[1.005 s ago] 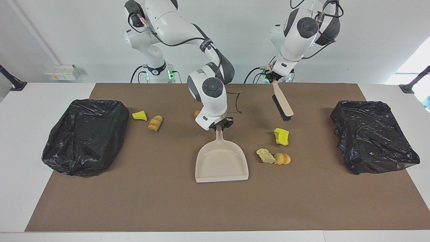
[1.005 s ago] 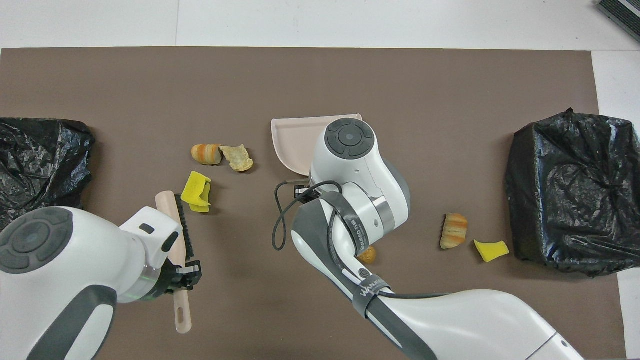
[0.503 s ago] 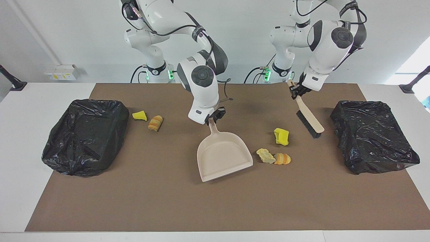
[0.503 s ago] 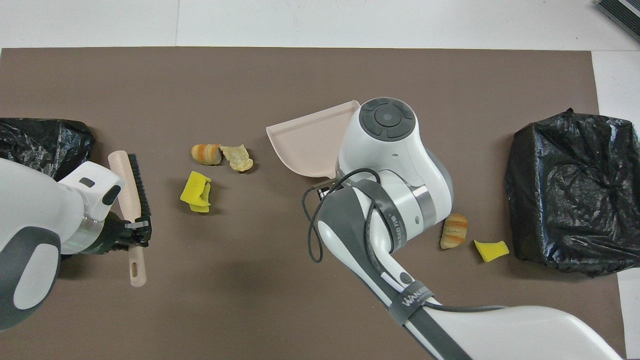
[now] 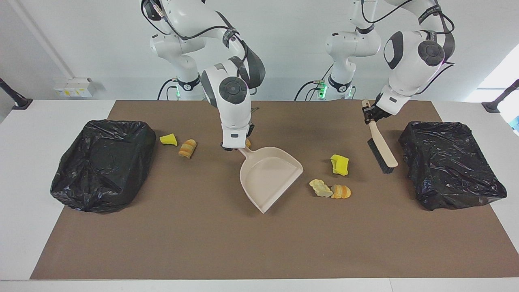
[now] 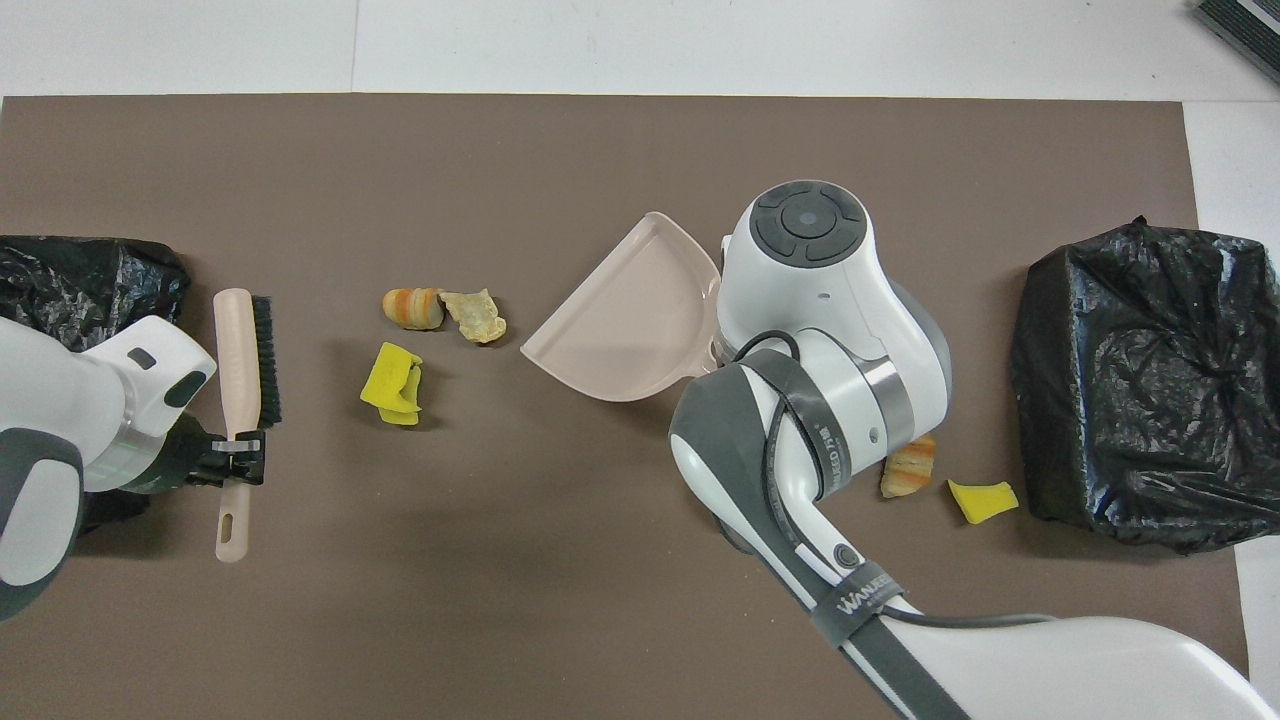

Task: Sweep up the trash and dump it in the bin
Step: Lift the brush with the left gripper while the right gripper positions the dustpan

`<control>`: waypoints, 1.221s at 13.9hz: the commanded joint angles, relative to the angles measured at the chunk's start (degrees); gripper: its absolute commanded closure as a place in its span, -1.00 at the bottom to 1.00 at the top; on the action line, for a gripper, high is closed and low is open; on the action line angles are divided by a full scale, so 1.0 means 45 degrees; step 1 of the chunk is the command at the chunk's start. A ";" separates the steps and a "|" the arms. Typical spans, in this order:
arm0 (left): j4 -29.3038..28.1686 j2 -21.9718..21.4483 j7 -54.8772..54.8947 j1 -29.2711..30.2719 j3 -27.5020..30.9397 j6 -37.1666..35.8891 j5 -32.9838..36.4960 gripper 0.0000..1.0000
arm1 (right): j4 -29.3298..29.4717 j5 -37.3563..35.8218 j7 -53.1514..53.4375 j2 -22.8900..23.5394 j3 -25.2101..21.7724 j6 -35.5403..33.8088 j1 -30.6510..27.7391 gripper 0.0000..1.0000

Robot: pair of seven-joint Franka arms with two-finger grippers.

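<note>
a white table carries a large brown mat over most of its top. a plain white wall rises at the robots' end, with a small white box at its foot. daylight enters from a bright opening toward the left arm's end; black clamp posts stand at the table's corners.

I had the dustpan mid-frame in the facing view. Three scraps lay right of it, the brush upper right of them, a bag at the right edge. Two scraps sat left of centre beside the other bag.
</note>
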 commanded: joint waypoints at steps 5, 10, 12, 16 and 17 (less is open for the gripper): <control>-0.0630 0.1099 -0.1062 -0.0769 -0.0138 0.1746 0.0184 1.00 | -0.0960 -0.2418 -0.2746 -0.0237 0.0120 0.0181 0.0020 1.00; -0.0688 0.1725 -0.2353 -0.1880 -0.0158 0.2530 0.0087 1.00 | -0.1232 -0.3514 -0.4014 -0.0080 0.0120 0.0938 0.0158 1.00; -0.0786 0.2016 -0.2896 -0.2309 -0.0158 0.2976 0.0048 1.00 | -0.1487 -0.3883 -0.4153 0.0017 0.0120 0.1352 0.0584 1.00; -0.0767 0.2096 -0.3855 -0.3052 -0.0158 0.3740 -0.0497 1.00 | -0.1527 -0.4238 -0.4211 0.0213 0.0140 0.1879 0.0763 1.00; -0.0767 0.2096 -0.4108 -0.3267 -0.0177 0.3896 -0.0673 1.00 | -0.1527 -0.4161 -0.4366 0.0232 0.0140 0.2035 0.0763 1.00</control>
